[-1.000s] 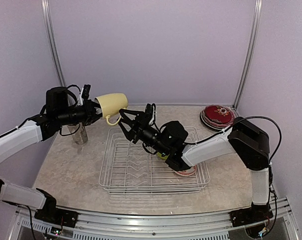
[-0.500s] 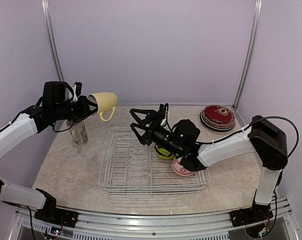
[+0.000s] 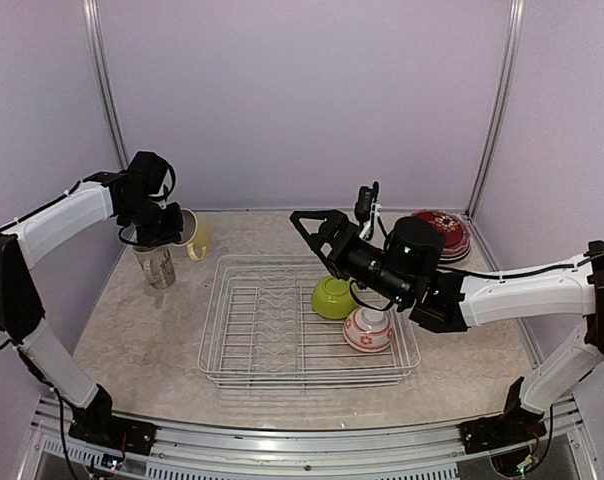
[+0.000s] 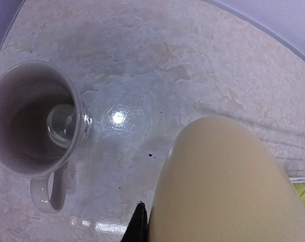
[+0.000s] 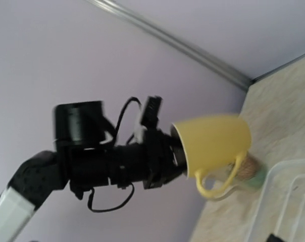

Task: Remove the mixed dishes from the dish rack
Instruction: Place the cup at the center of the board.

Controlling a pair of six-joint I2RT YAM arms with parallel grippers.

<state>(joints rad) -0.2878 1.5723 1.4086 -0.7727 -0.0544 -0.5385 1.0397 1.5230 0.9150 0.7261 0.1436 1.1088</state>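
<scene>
Two claws: left claw (image 3: 174,228) pinches pale yellow mug (image 3: 196,236), right claw (image 3: 307,240) spread wide.

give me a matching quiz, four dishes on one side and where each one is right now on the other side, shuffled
Things:
1. pale yellow mug
2. lime-green bowl
3. small white-and-red bowl
4. dark red patterned plate

Places:
a. in the white wire dish rack, nearest its front right corner
b. on the table, far right corner
c. held by the left gripper, outside the rack
d. in the rack, just behind the other bowl

Pairs: 1-c, 2-d, 3-a, 4-b
</scene>
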